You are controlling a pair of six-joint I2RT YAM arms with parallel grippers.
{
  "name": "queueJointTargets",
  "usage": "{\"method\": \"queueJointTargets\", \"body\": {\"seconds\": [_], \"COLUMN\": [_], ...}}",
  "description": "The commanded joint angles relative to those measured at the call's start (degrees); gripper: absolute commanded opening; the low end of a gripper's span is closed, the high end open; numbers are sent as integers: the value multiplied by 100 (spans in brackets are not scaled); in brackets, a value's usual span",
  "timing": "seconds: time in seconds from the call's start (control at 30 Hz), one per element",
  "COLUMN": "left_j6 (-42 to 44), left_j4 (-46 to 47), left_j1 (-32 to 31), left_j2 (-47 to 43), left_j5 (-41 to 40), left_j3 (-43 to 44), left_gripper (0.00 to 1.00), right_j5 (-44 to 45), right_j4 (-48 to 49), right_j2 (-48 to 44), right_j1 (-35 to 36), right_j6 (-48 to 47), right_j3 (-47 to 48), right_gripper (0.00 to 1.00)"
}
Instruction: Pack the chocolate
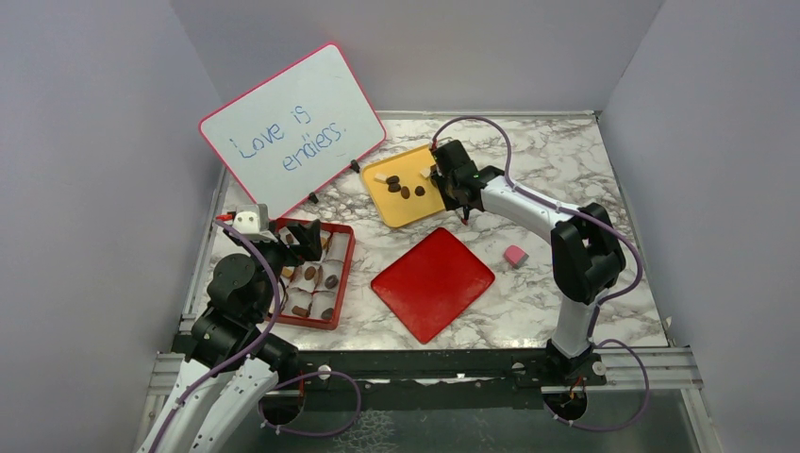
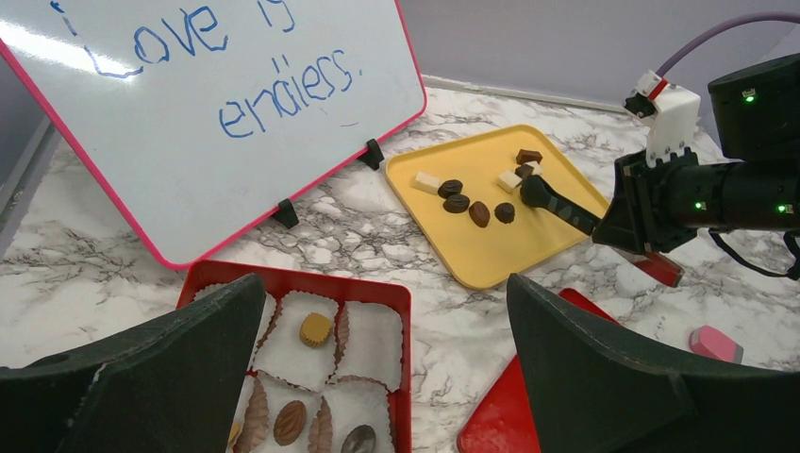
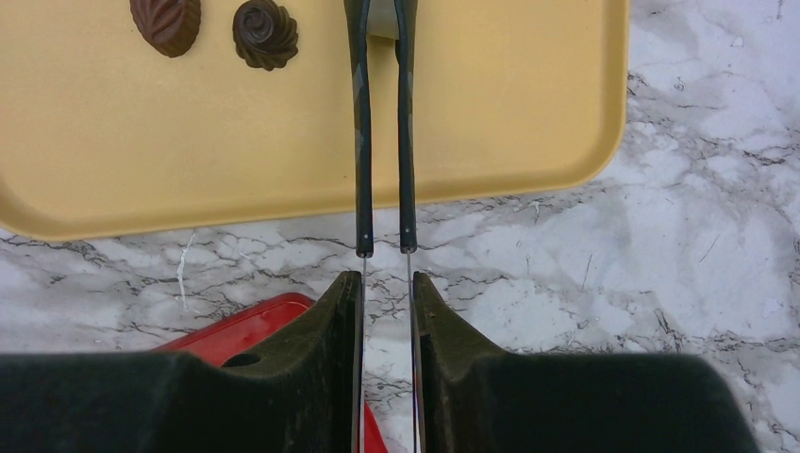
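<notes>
Several chocolate pieces [image 1: 404, 192] lie on a yellow tray [image 1: 406, 215]; most are dark brown, a few cream. My right gripper [image 1: 453, 185] is shut on a pair of metal tongs [image 3: 362, 142] with black tips that reach over the tray. In the right wrist view a cream piece [image 3: 381, 19] shows between the tong arms at the top edge, with two dark pieces [image 3: 265, 33] to its left. My left gripper [image 2: 385, 293] is open and empty above the red box [image 2: 404, 311]. The box holds white paper cups, some with chocolates [image 2: 315, 328] in them.
A red lid [image 1: 432, 281] lies flat at the middle of the marble table. A small pink cube [image 1: 515, 255] sits to its right. A whiteboard [image 1: 292, 127] with blue writing leans on stands at the back left, behind the box.
</notes>
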Motion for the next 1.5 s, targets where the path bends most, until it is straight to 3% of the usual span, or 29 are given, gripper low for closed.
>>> {"method": "queueJointTargets", "body": {"seconds": [0.0, 0.77, 1.1, 1.47], "left_j6": [70, 48, 10, -91], "left_j4": [88, 91, 76, 44], "left_j1": [-11, -10, -11, -11], "left_j2": [-72, -28, -423, -1075], "left_j5": [79, 32, -435, -979], "left_j3": [-49, -13, 24, 21], "left_gripper": [99, 99, 99, 99], "right_j5": [-139, -1580, -1292, -641], "right_j4": [105, 50, -215, -638], "right_j2": [-297, -1505, -1577, -972], "right_j1": [-26, 172, 1275, 2656], "right_j6": [111, 401, 520, 568], "right_j3": [-4, -424, -76, 727], "right_gripper": [22, 20, 20, 22]}}
